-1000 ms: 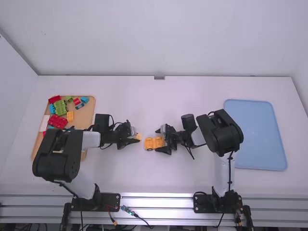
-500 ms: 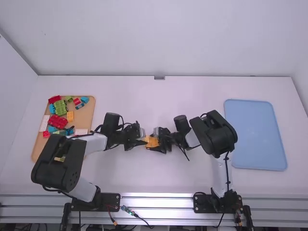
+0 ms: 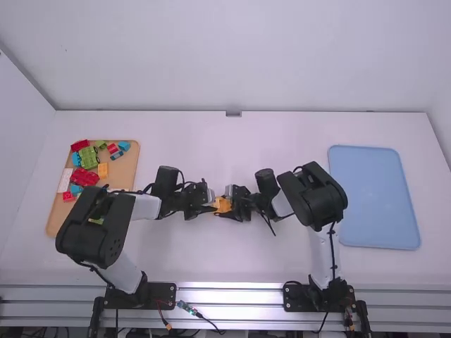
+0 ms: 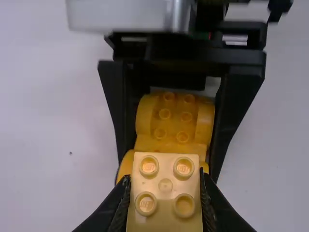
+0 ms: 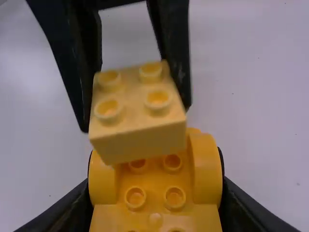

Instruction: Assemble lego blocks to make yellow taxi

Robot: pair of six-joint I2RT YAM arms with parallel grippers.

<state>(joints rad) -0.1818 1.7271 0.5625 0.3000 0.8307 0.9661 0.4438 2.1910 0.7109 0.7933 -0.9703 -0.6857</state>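
My left gripper (image 3: 207,205) and right gripper (image 3: 227,203) face each other at mid-table in the high view. In the left wrist view my left gripper (image 4: 165,195) is shut on a light yellow block (image 4: 165,169) with four studs. The right wrist view shows that yellow block (image 5: 135,113) over one end of the orange-yellow car base (image 5: 154,208). My right gripper (image 5: 155,193) is shut on the sides of this base, between its wheel arches. Whether block and base touch, I cannot tell.
On the left lies a tan tray (image 3: 128,169) with red, green, blue and orange blocks. A blue tray (image 3: 373,197) lies on the right. Bare white table (image 3: 211,148) stretches beyond the grippers.
From about a second ago, my left gripper has come right with its block and my right gripper slightly left and shut on the car base, closing the gap between them. Over the last half second little has moved.
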